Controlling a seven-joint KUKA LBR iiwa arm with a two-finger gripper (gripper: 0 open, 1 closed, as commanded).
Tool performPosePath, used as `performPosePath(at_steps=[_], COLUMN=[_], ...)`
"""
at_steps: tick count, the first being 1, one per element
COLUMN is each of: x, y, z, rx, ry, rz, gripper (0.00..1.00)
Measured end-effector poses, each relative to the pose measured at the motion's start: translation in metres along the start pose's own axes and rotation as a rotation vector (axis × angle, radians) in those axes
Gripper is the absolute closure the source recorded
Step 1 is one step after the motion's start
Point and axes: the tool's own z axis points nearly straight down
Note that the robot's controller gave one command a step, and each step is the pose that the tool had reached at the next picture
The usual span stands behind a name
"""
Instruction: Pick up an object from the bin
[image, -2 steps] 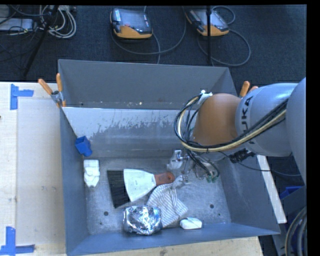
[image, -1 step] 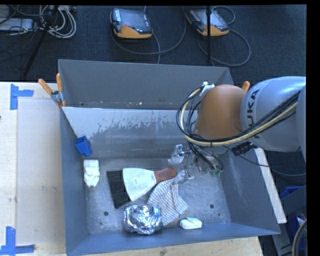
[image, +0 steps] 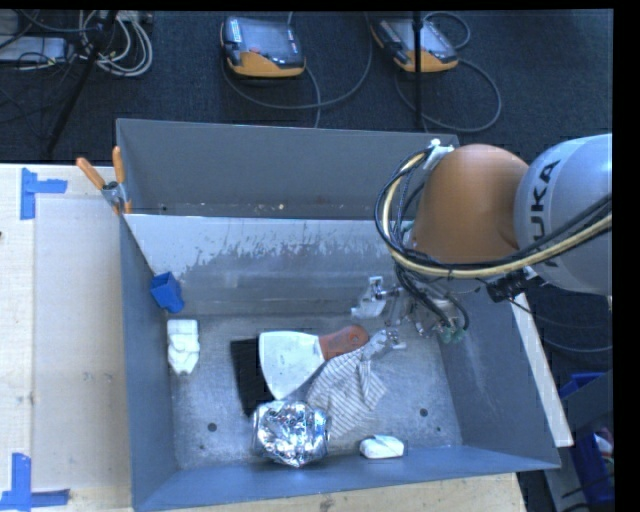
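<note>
Grey metal bin (image: 300, 185) carries a loose cluster of things on its floor, and the step in hand looks like the approach-and-close stage of the pick. The arm's wrist (image: 470, 210) hangs over the bin's right half and the jaws are low, just right of the floor's middle, with nothing visibly lifted. Whether the jaws stand open or closed I cannot tell; the metal parts there are too tangled with cables to read. Nearest to them lie a rust-red flat piece (image: 345, 341), just beside them toward the left edge, and the upper tip of a grey striped crumpled cloth (image: 345, 392), which spreads from below the jaws toward the near edge. Which of the two they bear on, and whether they touch either, is unclear. The rust-red piece is the handle of a scraper, whose cream wedge-shaped blade overlaps a black flat rectangular pad (image: 244, 375). A crumpled silver foil ball (image: 290, 432) sits at the cloth's lower end, and a small white oblong lump (image: 382, 447) lies near it toward the near right corner. Well apart, by the left wall, are a blue block (image: 167, 292) and a white crumpled lump (image: 183, 345). I judge that the next move calls for a firm closure on the cloth's tip or the rust-red piece, then a straight lift clear of the neighbours; the cloth may drag whatever touches it.
</note>
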Motion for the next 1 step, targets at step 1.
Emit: performPosePath(at_steps=[1], x=[-0.0107], y=[0.0047], z=[-0.0421], rx=[0.002], ry=[-0.006], rz=[-0.025], gripper=[1.00])
